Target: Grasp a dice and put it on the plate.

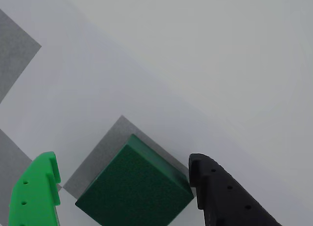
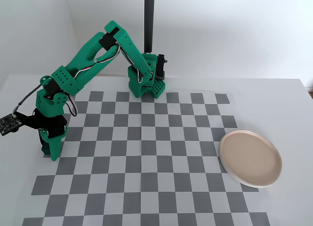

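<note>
The wrist view shows the small dark green cube dice (image 1: pixel 134 187), lying between the gripper's (image 1: pixel 124 174) 2 spread fingers, untouched; the fixed view partly hides it behind the gripper (image 2: pixel 51 152), showing the round beige plate (image 2: pixel 250 158) well apart at right

1. Your fixed view is bright, evenly lit and sharp; the plate (image 2: pixel 250 158) casts only a faint shadow.
2. Your wrist view is soft and washed pale grey, without glare; the dice (image 1: pixel 134 189) looks slightly blurred.

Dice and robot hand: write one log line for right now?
gripper: open, astride dice | dice: on checkerboard, ungrasped | plate: empty
</note>
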Robot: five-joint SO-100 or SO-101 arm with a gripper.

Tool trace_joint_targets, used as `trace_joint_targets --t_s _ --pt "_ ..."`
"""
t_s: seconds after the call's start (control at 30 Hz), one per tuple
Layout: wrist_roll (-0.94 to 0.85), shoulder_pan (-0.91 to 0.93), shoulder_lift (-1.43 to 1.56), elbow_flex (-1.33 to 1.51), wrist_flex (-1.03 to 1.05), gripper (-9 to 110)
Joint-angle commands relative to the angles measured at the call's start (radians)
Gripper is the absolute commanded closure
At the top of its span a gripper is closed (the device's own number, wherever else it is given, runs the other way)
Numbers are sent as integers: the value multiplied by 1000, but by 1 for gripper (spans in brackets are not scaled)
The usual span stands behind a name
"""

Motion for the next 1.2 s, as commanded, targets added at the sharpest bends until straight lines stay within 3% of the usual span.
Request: trace_joint_targets --t_s 0.0,1.17 --pt "-14 -12 34 -87 11 78" --pt "-64 -81 72 -77 106 80"
